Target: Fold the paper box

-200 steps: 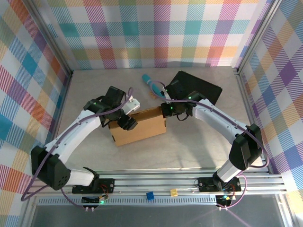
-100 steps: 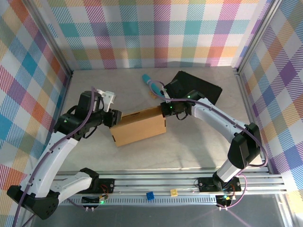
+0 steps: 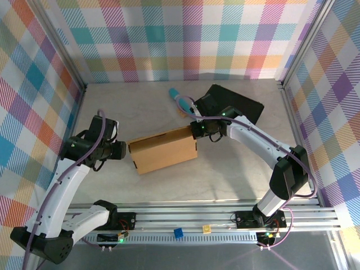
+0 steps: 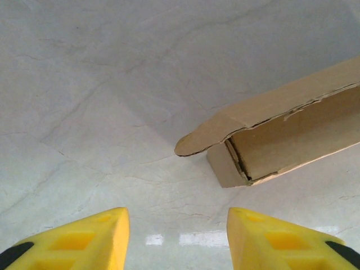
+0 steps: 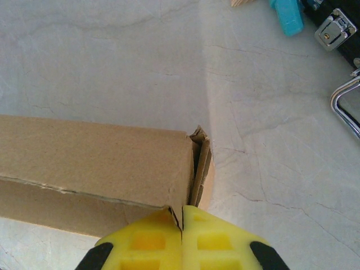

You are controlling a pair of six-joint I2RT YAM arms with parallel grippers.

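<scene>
Since the right gripper (image 5: pixel 181 216) sits on the far right corner of the paper box (image 3: pixel 164 153), its fingers pressed flat together at the top edge of the end wall, its job looks to be steadying that end; whether a thin wall of cardboard is nipped in the seam between them, I cannot tell. From its wrist, the box stretches away to the left of the fingers, and the doubled end flaps stand just ahead of the tips. The left gripper (image 4: pixel 176 220) hangs off the opposite end, fingers partly apart with nothing between them; the box's left end lies ahead of it and a little to its right, near but not touching. That standoff probably leaves room to line up on the loose rounded flap (image 4: pixel 194 146), which juts from the top panel towards this hand and is not yet tucked in.

On the table (image 3: pixel 225 180) the box lies flat, between the two grippers; its long axis runs from one to the other, the right end angled slightly farther from the arm bases; its unfinished mouth runs along its length, with an end wall at either end.
</scene>
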